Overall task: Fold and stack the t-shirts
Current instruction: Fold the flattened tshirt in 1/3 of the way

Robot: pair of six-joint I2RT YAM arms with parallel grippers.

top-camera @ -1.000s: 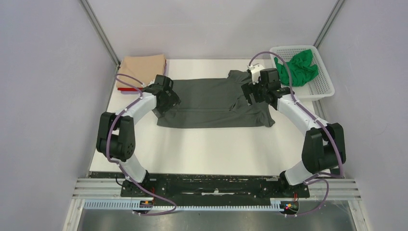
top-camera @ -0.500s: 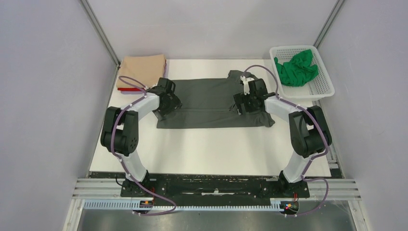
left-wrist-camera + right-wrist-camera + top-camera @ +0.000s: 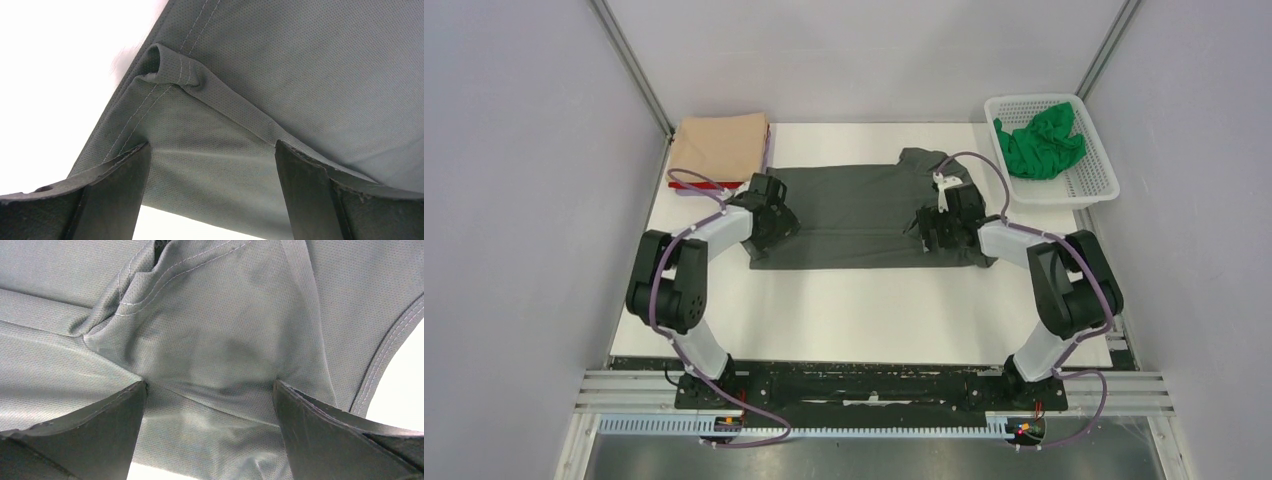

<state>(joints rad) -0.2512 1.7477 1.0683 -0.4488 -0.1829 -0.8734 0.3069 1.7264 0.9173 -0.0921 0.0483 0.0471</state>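
The dark grey t-shirt (image 3: 854, 205) lies flat in the middle of the counter (image 3: 864, 310); the left claw (image 3: 212, 150) is down on its left edge, the right claw (image 3: 210, 385) on its right side; both are wide open, gripping nothing; a folded tan t-shirt (image 3: 720, 145) sits back left on a red t-shirt (image 3: 686, 185); a green t-shirt (image 3: 1039, 140) lies bunched in the basket (image 3: 1094, 182).

The dark grey t-shirt (image 3: 854, 210) is plain, finely dotted in the weave, with paler stitching at its hems. The tan tee (image 3: 720, 146) is plain, with a red tee (image 3: 686, 184) beneath. The bright green tee (image 3: 1039, 140) sits in a white mesh basket (image 3: 1092, 182). The table (image 3: 864, 310) is white.
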